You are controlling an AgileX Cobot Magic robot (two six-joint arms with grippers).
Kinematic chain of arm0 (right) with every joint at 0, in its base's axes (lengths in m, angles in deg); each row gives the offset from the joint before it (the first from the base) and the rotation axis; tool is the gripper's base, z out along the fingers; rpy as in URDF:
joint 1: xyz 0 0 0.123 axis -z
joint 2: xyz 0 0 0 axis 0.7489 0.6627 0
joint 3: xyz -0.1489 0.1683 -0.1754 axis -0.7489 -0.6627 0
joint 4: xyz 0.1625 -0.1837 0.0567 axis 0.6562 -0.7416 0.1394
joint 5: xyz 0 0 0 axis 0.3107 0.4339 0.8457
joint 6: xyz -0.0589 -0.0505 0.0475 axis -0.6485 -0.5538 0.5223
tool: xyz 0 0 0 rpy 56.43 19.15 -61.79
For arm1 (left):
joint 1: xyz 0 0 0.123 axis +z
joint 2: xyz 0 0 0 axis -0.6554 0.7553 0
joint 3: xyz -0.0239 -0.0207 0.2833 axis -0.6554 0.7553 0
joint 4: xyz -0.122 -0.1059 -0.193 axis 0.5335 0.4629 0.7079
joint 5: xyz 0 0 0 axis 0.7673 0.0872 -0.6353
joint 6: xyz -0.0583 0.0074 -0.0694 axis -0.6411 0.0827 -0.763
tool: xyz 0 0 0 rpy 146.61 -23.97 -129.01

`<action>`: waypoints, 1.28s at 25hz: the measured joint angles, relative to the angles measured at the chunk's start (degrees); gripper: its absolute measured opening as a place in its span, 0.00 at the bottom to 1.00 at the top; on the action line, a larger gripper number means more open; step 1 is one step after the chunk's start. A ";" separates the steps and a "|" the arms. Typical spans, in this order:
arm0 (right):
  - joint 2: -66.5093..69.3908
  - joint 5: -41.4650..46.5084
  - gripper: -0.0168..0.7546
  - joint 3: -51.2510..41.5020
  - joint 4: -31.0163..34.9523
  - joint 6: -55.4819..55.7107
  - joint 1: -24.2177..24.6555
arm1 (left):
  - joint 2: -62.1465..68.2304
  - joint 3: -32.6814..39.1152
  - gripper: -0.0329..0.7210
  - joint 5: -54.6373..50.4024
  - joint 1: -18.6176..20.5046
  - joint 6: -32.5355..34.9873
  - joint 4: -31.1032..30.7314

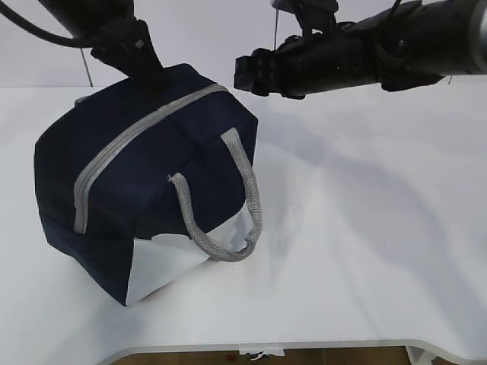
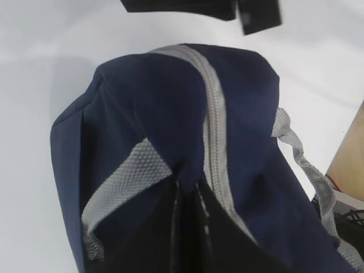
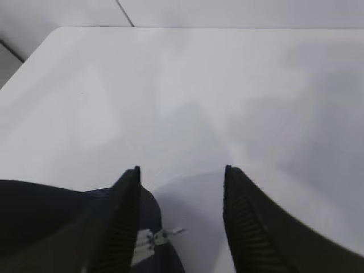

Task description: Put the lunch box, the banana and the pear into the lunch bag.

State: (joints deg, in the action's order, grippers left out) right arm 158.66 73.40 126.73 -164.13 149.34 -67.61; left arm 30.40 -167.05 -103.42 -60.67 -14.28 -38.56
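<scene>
The lunch bag (image 1: 144,182) sits closest to the front edge of the white worktop (image 1: 365,251), tipped a bit toward me, with its grey rope handle (image 1: 228,205) hanging down the front. Its grey zipper (image 1: 129,141) looks closed all the way along the top. I cannot see the lunch box, the banana or the pear anywhere, so I think they are already inside the bag, though I cannot be sure. That makes me think I am at the last step, closing up or letting go. My left tool (image 2: 187,193) is pinched together on the top of the bag, holding the blue cloth right beside the zipper. A little farther back, my right tool (image 3: 182,216) hangs in the air over the far end of the bag with its two fingers (image 3: 122,227) wide apart and nothing between them. The small silver zipper pull (image 3: 156,238) is just under it. Next, I think I must check that the zipper is fully closed, then open my left tool and lift both arms away slowly, so the bag does not tip over.
</scene>
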 joint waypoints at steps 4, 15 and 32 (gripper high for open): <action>-2.48 -4.24 0.51 0.00 -0.04 -5.75 0.00 | 0.61 0.00 0.05 0.00 0.00 -0.17 0.00; -12.29 -11.88 0.51 -0.41 -0.31 -10.09 0.00 | 0.59 0.00 0.55 0.88 0.00 -9.99 -4.51; -32.44 -14.17 0.51 -18.34 -0.31 -11.89 0.00 | -8.13 0.38 0.58 -0.13 0.00 -19.79 -10.78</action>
State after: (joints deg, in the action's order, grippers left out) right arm 126.22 59.23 108.38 -164.44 137.45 -67.61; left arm 22.27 -166.68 -103.55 -60.67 -34.07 -49.34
